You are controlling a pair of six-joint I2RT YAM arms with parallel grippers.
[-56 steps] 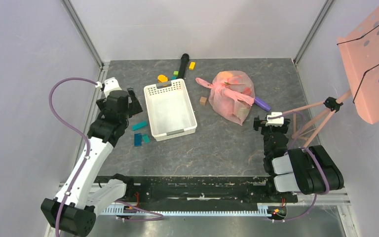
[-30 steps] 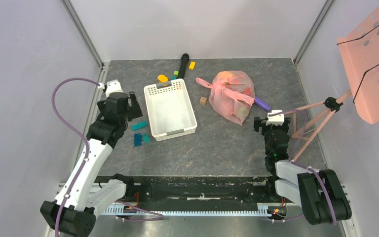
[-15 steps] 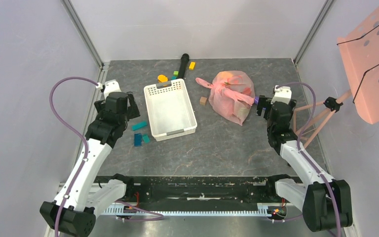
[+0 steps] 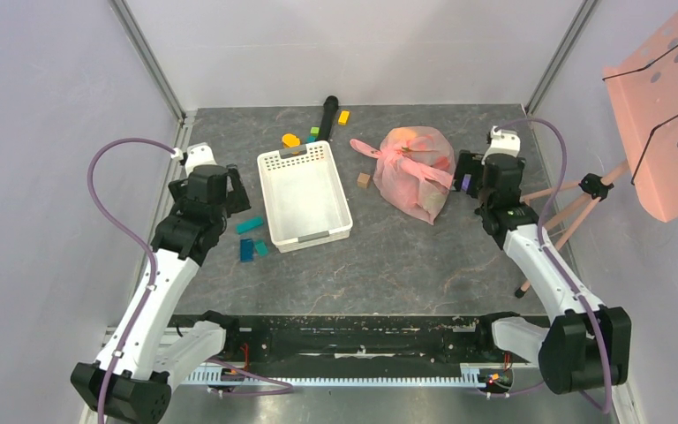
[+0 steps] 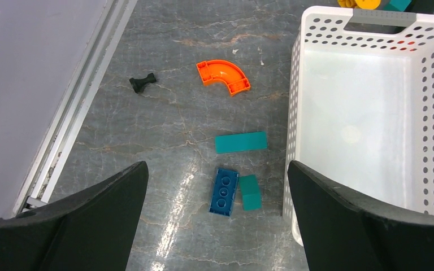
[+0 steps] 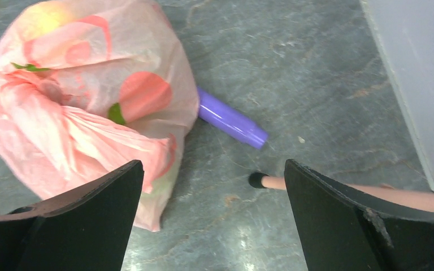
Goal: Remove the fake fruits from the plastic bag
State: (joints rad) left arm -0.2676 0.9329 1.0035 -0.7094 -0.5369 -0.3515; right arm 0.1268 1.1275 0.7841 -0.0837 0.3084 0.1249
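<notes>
1. Right gripper (image 6: 213, 165) hangs with its jaws spread wide, holding nothing, just to the right of the plastic bag (image 6: 79, 107).
2. The bag lies knotted shut on the grey table (image 6: 316, 68). The fake fruits (image 6: 144, 93) are all inside, showing through its pink skin as red and yellow patches.
3. A purple cylinder (image 6: 231, 121) juts out at the bag's right edge, and a pink tripod leg (image 6: 328, 186) rests near it.
4. Over on the far side, the left gripper (image 5: 217, 166) is spread wide too and empty-handed, hovering above a blue block (image 5: 224, 191), a teal block (image 5: 241, 141) and an orange curved piece (image 5: 224, 75).
5. The white basket (image 5: 293, 113) sits just right of those blocks, between them and the bag.
</notes>
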